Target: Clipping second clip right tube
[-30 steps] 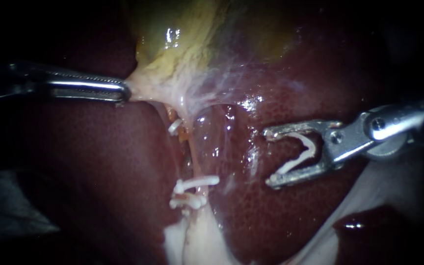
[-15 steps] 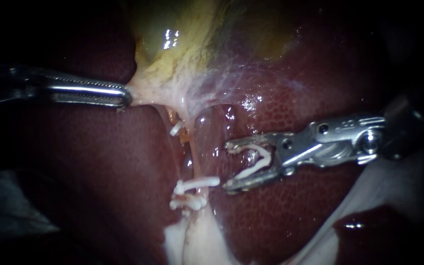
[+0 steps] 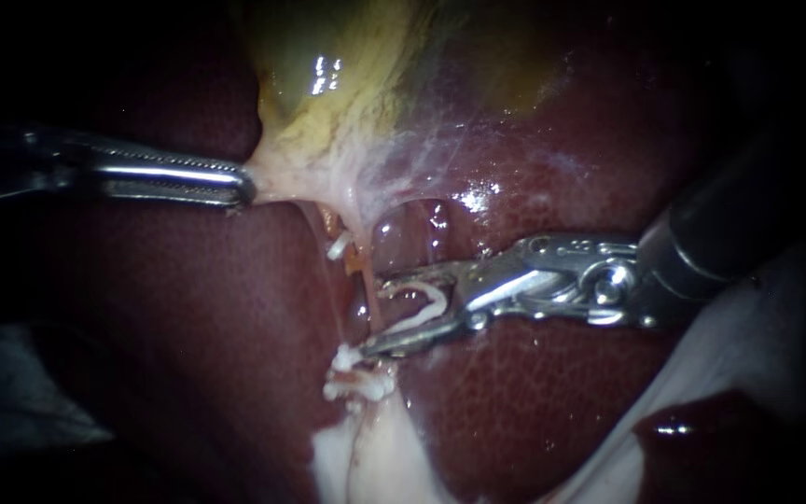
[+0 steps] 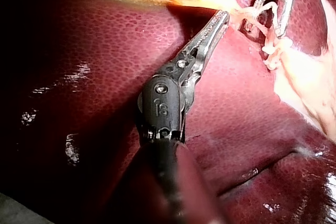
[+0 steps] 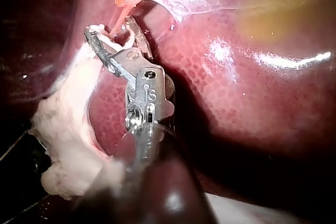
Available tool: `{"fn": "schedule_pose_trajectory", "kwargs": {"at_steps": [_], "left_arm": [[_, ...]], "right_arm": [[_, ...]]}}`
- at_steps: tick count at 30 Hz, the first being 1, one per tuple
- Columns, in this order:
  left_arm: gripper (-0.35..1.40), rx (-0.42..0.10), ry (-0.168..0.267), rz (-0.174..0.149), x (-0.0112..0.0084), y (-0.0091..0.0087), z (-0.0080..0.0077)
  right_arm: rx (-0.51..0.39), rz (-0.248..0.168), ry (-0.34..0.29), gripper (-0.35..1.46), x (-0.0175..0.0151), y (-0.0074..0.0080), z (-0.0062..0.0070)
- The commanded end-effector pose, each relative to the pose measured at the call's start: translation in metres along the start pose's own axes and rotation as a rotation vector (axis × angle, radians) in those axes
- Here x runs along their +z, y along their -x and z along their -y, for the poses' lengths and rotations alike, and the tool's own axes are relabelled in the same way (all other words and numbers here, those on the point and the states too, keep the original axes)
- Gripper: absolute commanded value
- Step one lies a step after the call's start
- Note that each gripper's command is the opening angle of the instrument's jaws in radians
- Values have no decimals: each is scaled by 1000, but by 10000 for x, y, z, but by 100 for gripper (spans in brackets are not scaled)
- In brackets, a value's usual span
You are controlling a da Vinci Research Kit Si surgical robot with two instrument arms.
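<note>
Claw of the right instrument [image 3: 374,315] is spread and carries an open white clip [image 3: 426,303] seated against both halves. Its tips straddle the right tube [image 3: 371,325], not yet squeezed. The tube's long axis runs up-down in the endoscope view, from the gallbladder [image 3: 328,103] to pale tissue [image 3: 366,448], and the claw crosses it from the right. The lower clips [image 3: 358,378] sit just under the lower tip. An upper clip [image 3: 336,247] sits on the neighbouring strand. The left instrument [image 3: 246,187] claw pinches the gallbladder neck, stretched taut leftward. The liver [image 3: 534,401] lies bare to the right, with open room there.
</note>
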Motion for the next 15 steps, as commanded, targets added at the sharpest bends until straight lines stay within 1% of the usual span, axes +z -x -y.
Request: {"fn": "schedule_pose_trajectory", "kwargs": {"at_steps": [1, 6, 9, 11, 13, 15], "left_arm": [[-35, 0, 0, 0, 0, 0, 0], [-35, 0, 2, 0, 1, 0, 0], [-35, 0, 2, 0, 1, 0, 0], [-35, 0, 2, 0, 1, 0, 0], [-35, 0, 2, 0, 1, 0, 0], [-35, 0, 2, 0, 1, 0, 0]], "right_arm": [[10, -4, -13, 49, 3, 2, 0], [47, -42, -65, 49, 16, 5, 0], [55, -64, -97, 49, 21, 4, 3], [60, -89, -128, 49, 23, 2, 9], [73, -103, -153, 49, 24, -1, 15], [73, -107, -180, 47, 24, -4, 22]]}}
